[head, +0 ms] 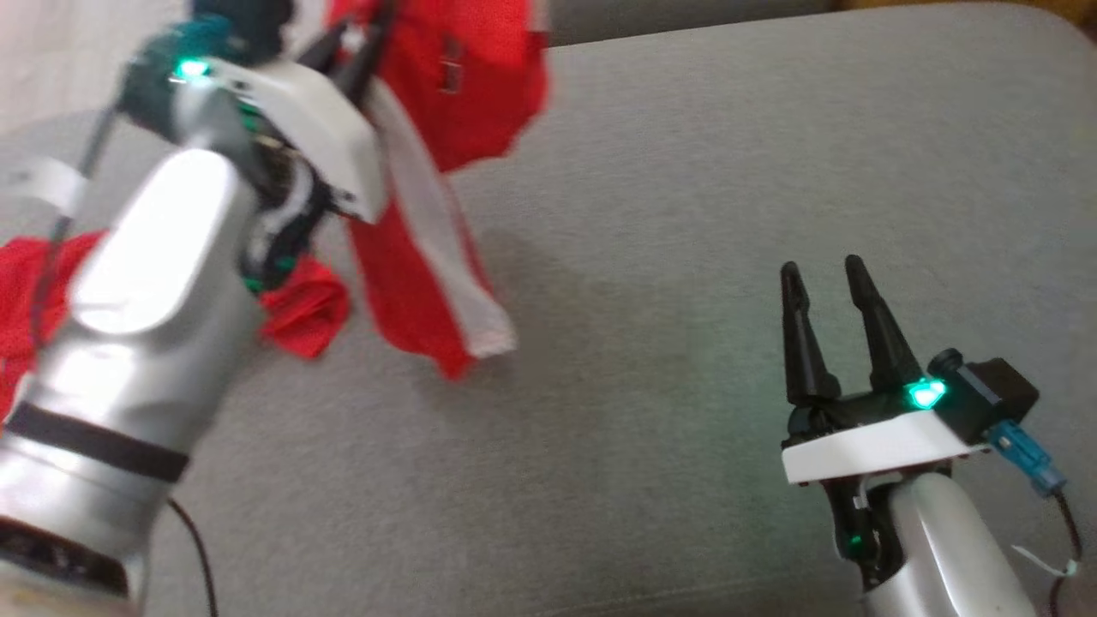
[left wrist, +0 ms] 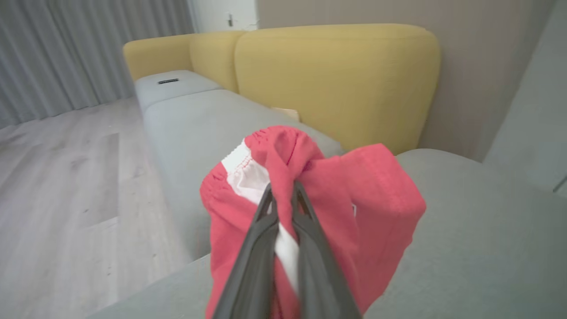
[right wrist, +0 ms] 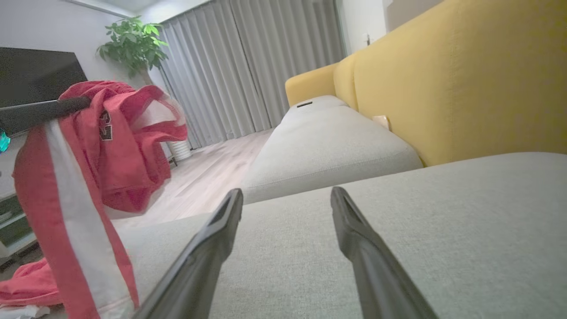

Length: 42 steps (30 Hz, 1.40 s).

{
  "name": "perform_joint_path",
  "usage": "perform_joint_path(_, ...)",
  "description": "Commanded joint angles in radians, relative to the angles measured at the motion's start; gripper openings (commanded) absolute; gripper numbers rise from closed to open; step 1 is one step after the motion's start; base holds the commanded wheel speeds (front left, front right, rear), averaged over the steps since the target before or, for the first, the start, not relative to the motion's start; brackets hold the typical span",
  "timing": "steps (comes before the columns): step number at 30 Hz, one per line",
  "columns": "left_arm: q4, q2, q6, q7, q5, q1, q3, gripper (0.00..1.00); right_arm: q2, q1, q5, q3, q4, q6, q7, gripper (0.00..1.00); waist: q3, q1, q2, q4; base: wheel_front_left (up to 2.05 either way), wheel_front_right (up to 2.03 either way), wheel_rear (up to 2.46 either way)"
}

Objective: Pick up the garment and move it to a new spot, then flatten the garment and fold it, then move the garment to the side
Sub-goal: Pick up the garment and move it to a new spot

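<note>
The garment (head: 446, 94) is red with a white stripe and a small dark emblem. It hangs in the air at the upper left of the head view, and its lower end trails onto the grey cushion (head: 686, 257). My left gripper (head: 356, 43) is shut on its bunched waistband (left wrist: 283, 159), seen close up in the left wrist view. In the right wrist view the garment (right wrist: 102, 146) dangles at the left from dark fingers (right wrist: 44, 110). My right gripper (head: 827, 274) stands open over the cushion at the lower right, holding nothing, well apart from the cloth.
More red cloth (head: 304, 304) lies on the cushion under my left arm. A yellow sofa back (right wrist: 443, 75) runs behind the grey seats (right wrist: 328, 146). Wooden floor (left wrist: 57, 177), grey curtains (right wrist: 248, 66), a plant (right wrist: 133, 44) and a dark screen (right wrist: 35, 71) lie beyond the cushion's edge.
</note>
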<state>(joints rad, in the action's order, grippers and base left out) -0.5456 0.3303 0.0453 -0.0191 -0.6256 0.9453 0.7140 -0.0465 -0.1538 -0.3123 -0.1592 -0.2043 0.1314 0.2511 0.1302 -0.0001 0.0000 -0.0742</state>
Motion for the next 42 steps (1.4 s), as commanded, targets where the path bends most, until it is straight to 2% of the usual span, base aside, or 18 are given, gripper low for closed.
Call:
perform_joint_path(1, 0.045, 0.014, -0.008, 0.007, 0.003, 0.045, -0.026, 0.00, -0.004, -0.035, -0.010, -0.032, 0.039, -0.001, 0.011, 1.00, -0.002, 0.0001, 0.0000, -0.050, 0.00, 0.00, 0.00)
perform_joint_path(8, 0.074, -0.143, -0.052, 0.041, -0.015, 0.030, 0.005, 0.00, -0.004, -0.060, -0.032, -0.057, 0.048, -0.001, 0.011, 1.00, 0.000, 0.0001, 0.0000, -0.148, 0.00, 0.00, 0.00)
perform_joint_path(11, 0.079, -0.226, -0.065, 0.065, -0.064, 0.046, -0.017, 0.00, -0.004, -0.063, -0.043, -0.071, 0.052, -0.001, 0.011, 1.00, -0.001, 0.0001, 0.0000, -0.178, 0.00, 0.00, 0.00)
perform_joint_path(13, 0.089, -0.254, -0.081, 0.091, -0.080, 0.073, -0.026, 0.00, -0.004, -0.063, -0.049, -0.074, 0.057, -0.001, 0.011, 1.00, -0.002, 0.0001, 0.0000, -0.191, 0.00, 0.00, 0.00)
perform_joint_path(17, 0.099, -0.276, -0.127, 0.152, -0.120, 0.113, -0.038, 0.00, -0.004, -0.063, -0.057, -0.074, 0.067, -0.001, 0.011, 1.00, -0.002, 0.0001, 0.0000, -0.207, 0.00, 0.00, 0.00)
perform_joint_path(21, 0.053, -0.279, -0.160, 0.199, -0.130, 0.086, -0.004, 0.00, -0.004, -0.062, -0.061, -0.077, 0.073, -0.001, 0.011, 1.00, 0.004, 0.0001, 0.0000, -0.215, 0.00, 0.00, 0.00)
perform_joint_path(25, -0.068, -0.278, -0.173, 0.235, -0.118, 0.006, 0.028, 0.00, -0.004, -0.067, -0.065, -0.083, 0.078, -0.001, 0.011, 1.00, 0.019, 0.0001, 0.0000, -0.221, 0.00, 0.00, 0.00)
perform_joint_path(29, -0.243, -0.266, -0.149, 0.263, -0.089, -0.083, 0.066, 0.00, -0.004, -0.077, -0.065, -0.083, 0.075, -0.001, 0.011, 1.00, 0.043, 0.0001, 0.0000, -0.222, 0.00, 0.00, 0.00)
perform_joint_path(31, -0.308, -0.263, -0.138, 0.269, -0.073, -0.102, 0.081, 1.00, -0.004, -0.079, -0.063, -0.084, 0.074, -0.001, 0.011, 1.00, 0.050, 0.0001, 0.0000, -0.219, 0.00, 0.00, 0.00)
perform_joint_path(36, -0.381, -0.258, -0.112, 0.279, -0.036, -0.108, 0.086, 1.00, -0.004, -0.076, -0.053, -0.072, 0.073, -0.001, 0.011, 1.00, 0.056, 0.0001, 0.0000, -0.192, 0.00, 0.00, 0.00)
perform_joint_path(42, -0.227, -0.214, -0.123, 0.280, 0.060, -0.119, -0.006, 1.00, -0.004, -0.067, -0.031, -0.054, 0.066, -0.001, 0.011, 1.00, 0.044, 0.0001, 0.0000, -0.129, 0.00, 0.00, 0.00)
